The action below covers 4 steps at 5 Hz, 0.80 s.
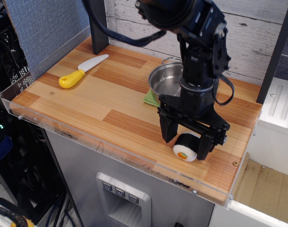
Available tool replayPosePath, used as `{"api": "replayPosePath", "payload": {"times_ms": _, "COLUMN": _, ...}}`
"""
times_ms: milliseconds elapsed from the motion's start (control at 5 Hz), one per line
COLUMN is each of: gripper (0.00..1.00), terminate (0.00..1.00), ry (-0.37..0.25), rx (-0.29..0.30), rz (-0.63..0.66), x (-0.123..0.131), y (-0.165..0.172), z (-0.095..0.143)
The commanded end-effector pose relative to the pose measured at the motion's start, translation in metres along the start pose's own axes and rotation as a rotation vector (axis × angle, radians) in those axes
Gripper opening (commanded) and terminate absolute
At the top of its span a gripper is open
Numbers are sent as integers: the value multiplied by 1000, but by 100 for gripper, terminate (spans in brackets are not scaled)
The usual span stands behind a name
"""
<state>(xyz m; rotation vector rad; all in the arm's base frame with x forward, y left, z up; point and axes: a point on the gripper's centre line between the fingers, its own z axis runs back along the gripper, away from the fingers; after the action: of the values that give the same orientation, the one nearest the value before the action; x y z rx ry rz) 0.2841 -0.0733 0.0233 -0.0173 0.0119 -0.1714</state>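
Straddling sushi roll [186,149], gripper [185,144] stood spread, one finger either side, contact unclear. Roll lay in front of pot [164,80], apart from it. Judged: centre, close evenly on curved flanks, lest it roll.

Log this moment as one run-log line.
hand: open, astride sushi roll; roll: lying on wooden table; steel pot: behind hand, on green cloth; yellow-handled knife: far left
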Motion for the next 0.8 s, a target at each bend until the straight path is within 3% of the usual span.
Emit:
{"api": "replayPosePath", "payload": {"times_ms": 0, "gripper": 100, "terminate": 0, "ry": 25, "rx": 16, "rz": -5, "x": 10, "y": -6, "z": -19}}
{"api": "replayPosePath", "payload": {"times_ms": 200, "gripper": 0, "terminate": 0, "ry": 25, "rx": 29, "rz": 0, "x": 9, "y": -4, "z": -17}}
{"api": "replayPosePath", "payload": {"times_ms": 400, "gripper": 0, "terminate": 0, "ry": 6, "rx": -3, "rz": -26, "x": 8, "y": -6, "z": 4}}
{"api": "replayPosePath", "payload": {"times_ms": 600, "gripper": 0, "terminate": 0, "ry": -54, "rx": -56, "rz": -24, "x": 4, "y": 9, "z": 54}}
